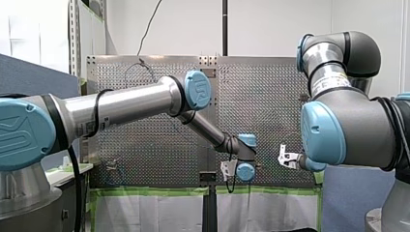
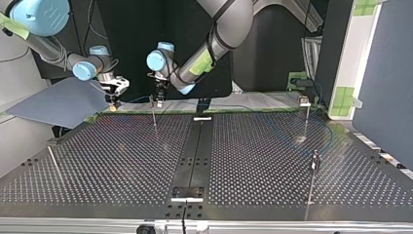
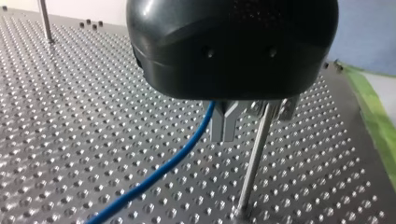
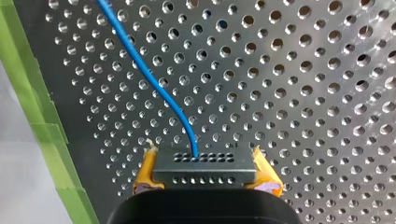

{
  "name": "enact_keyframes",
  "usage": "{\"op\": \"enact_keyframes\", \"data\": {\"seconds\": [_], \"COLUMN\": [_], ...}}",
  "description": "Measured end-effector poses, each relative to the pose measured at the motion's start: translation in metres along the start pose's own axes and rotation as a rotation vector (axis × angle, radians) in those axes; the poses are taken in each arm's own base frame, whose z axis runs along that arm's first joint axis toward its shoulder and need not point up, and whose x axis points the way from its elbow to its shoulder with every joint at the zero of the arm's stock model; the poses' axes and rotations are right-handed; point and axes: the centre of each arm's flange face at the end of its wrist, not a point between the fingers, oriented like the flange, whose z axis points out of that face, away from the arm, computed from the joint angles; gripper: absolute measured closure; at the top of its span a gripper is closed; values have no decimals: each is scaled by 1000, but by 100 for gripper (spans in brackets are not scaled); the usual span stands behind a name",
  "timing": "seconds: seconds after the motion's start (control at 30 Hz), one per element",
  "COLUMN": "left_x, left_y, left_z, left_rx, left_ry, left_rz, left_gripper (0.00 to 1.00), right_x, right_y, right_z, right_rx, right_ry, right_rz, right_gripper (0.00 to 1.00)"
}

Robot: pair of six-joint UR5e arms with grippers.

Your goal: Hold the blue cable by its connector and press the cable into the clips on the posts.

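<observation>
My right gripper point(image 4: 205, 176) is closed on the connector point(image 4: 205, 161). Its yellow pads point(image 4: 147, 174) bear on the connector's two ends, and the blue cable point(image 4: 154, 79) leaves the middle and runs away over the perforated table point(image 4: 303, 70). In the left wrist view the cable rises from the table to my left gripper point(image 3: 224, 126), just beside a thin post point(image 3: 254, 158). Whether that gripper is open or closed on the cable cannot be determined, and the clip at the post's top is mostly hidden by the gripper body. In the top view both grippers hang near each other at the table's far edge. A far post point(image 2: 306, 117) and a near post point(image 2: 311, 180) stand well apart from them toward that view's right. The step in hand appears to be seating the cable at a later clip. Three hazards apply:

- If the cable approaches off-line, it may ride past the clip instead of entering it.
- Excess tension between the arms may drag the connector askew in the pads.
- A sideways push may bend the slender post.
</observation>
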Motion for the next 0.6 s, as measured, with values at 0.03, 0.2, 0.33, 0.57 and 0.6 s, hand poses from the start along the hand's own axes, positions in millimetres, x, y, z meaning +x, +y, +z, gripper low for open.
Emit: {"op": "enact_keyframes", "data": {"seconds": [0.03,0.2,0.33,0.57,0.6], "left_x": [0,5,11,11,11], "left_y": [2,16,23,26,27], "left_z": [1,4,2,6,6], "left_rx": [-2,-14,-17,-11,-12], "left_ry": [0,12,22,22,22], "left_rz": [1,10,17,15,15], "left_gripper": [100,100,100,100,100], "right_x": [0,1,1,1,1], "right_y": [-1,-3,-6,-11,-13], "right_z": [0,2,2,3,4], "right_rx": [1,6,10,20,24], "right_ry": [1,6,7,8,9], "right_rz": [0,-4,-6,-8,-9], "right_gripper": [100,100,100,100,100]}}
